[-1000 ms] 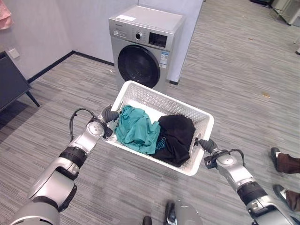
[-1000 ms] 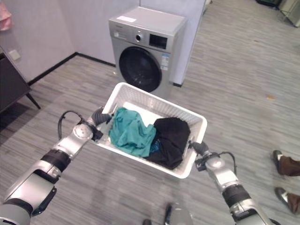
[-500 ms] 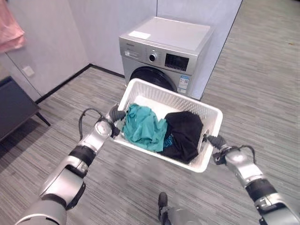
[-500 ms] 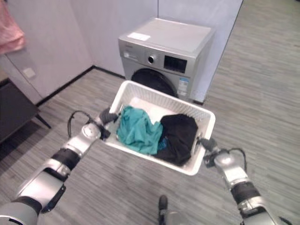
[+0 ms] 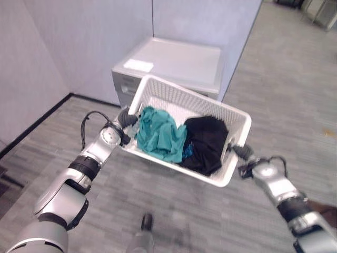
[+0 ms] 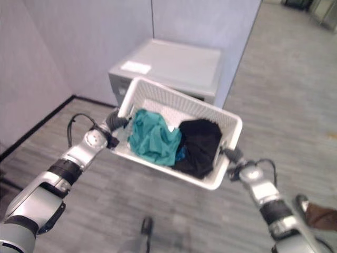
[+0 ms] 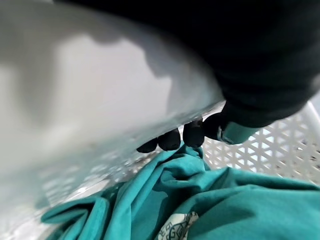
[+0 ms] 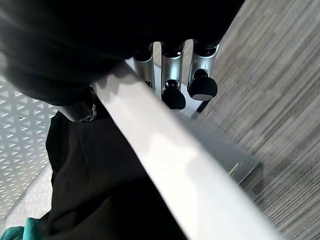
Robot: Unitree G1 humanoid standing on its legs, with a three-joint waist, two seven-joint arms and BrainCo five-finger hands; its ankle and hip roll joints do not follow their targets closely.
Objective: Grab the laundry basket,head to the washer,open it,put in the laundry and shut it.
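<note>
Holding one basket (image 5: 238, 117) | two garments: teal (image 5: 160, 136), black (image 5: 207, 143) | one washer (image 5: 179, 59)

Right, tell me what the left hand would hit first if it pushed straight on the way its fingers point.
Probably the teal garment: the left hand grips the white basket's rim with its fingers curled inside, the cloth just past them.

Grey wood-grain floor (image 5: 295, 79) carries the grey washer (image 5: 174, 66), standing against the wall (image 5: 79, 42).
</note>
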